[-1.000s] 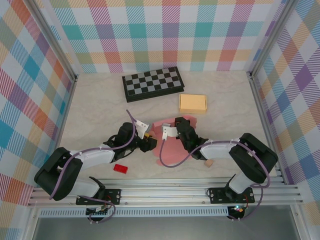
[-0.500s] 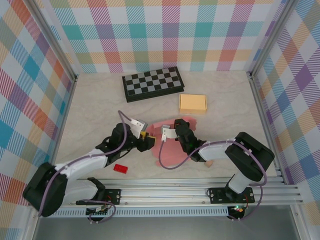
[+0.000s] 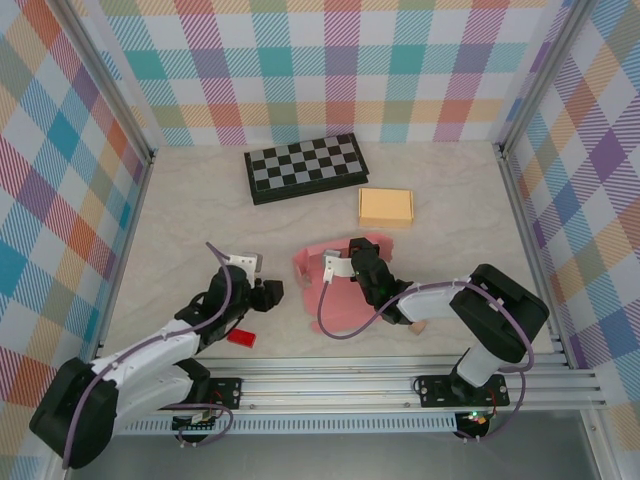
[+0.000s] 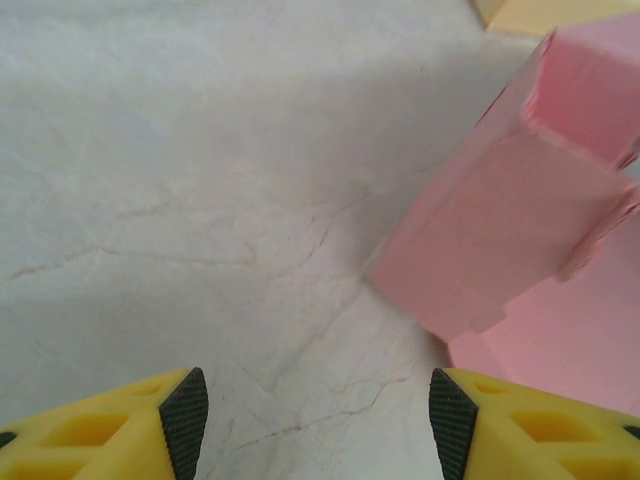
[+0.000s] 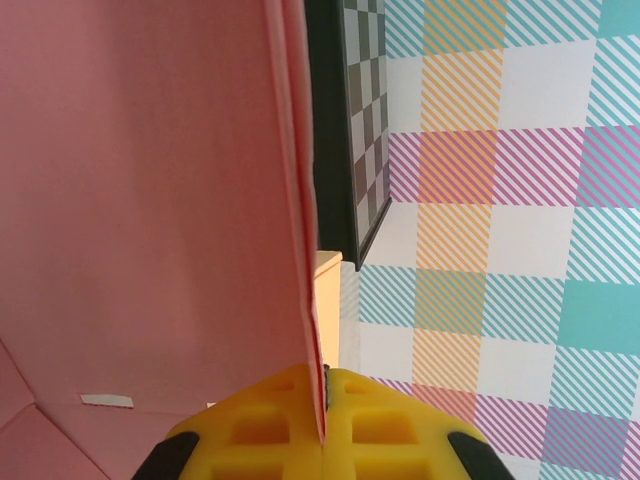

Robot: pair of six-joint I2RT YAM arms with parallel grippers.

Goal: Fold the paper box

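The pink paper box (image 3: 345, 303) lies on the table (image 3: 200, 200), one upright wall pinched between the closed fingers of the right gripper (image 5: 323, 405). The left gripper (image 4: 310, 420) hangs wide open just left of the box, empty and not touching it.

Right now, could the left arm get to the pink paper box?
Probably yes. The left gripper is open and faces the pink paper box across bare table, with nothing between them. The right gripper is shut on one of its panels.
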